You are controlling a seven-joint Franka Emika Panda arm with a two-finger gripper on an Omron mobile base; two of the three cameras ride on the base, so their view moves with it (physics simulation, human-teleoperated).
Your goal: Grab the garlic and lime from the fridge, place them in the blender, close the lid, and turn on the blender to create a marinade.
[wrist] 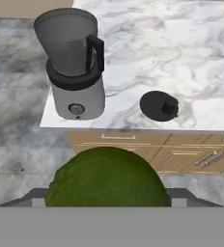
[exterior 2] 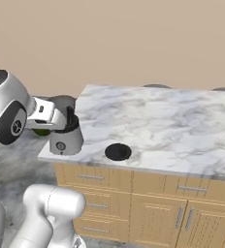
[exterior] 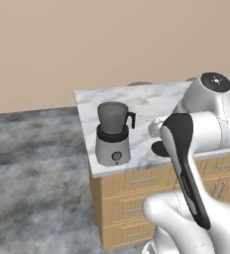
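The blender (exterior: 114, 135) is seen standing on the marble counter (exterior 2: 182, 126), at the corner formed by the front edge and the left end. Its light grey base with the round knob faces the front edge, and the dark grey jar is carried on top with its mouth uncovered and its black handle turned along the counter toward the far end. The inside of the jar cannot be read clearly.

The lid (wrist: 159, 105) is found lying flat on the counter, close to the front edge, beside the blender on its handle side but apart from it, with its small knob raised upward.

The lime (wrist: 106, 177) is shown large at the bottom of the hand view, seated right at the gripper (exterior 2: 46, 127), off the counter's front edge and short of the blender. In the right base view it is glimpsed as a green patch under the hand, just off the left end of the counter and beside the blender base. The claw appears closed around the lime, though its fingertips are hidden by the fruit.
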